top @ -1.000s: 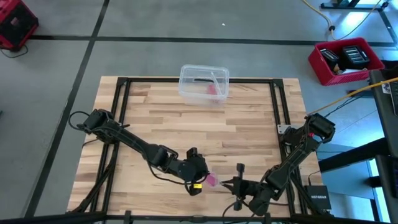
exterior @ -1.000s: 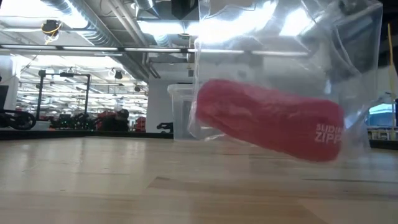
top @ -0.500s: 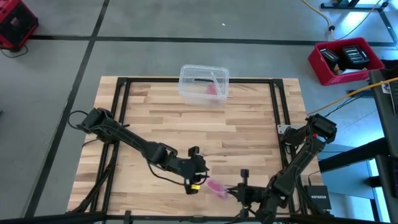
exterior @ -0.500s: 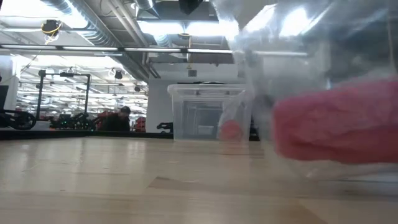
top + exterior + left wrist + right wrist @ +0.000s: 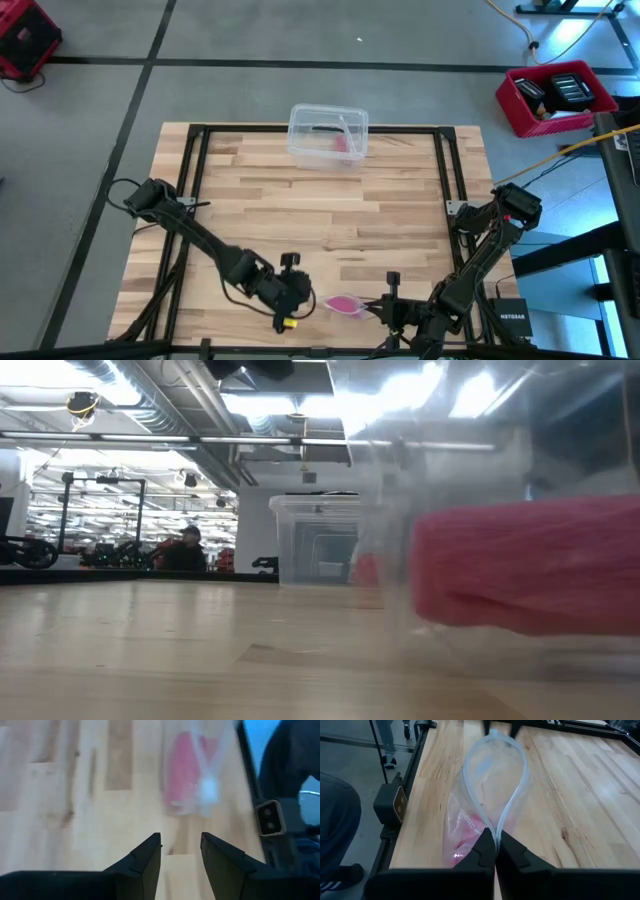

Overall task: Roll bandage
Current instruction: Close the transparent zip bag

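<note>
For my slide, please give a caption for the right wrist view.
Right hand shut on the rim of a clear bag holding the pink bandage, over the wooden table.

Colour reference:

- Table (image 5: 400, 190): light wood planks with darker streaks, bordered by a black frame.
- Bandage (image 5: 343, 302): pink, inside a clear plastic bag (image 5: 490, 795) bearing white lettering.
- Clear plastic box (image 5: 328, 132) at 12 o'clock: transparent, with pink and dark contents.
- Left tool (image 5: 300, 302) and right tool (image 5: 368, 309): black; a yellow mark sits beside the left one.
- Crate (image 5: 556, 96) at 2 o'clock: red.
- Floor: grey with dark lines.
</note>
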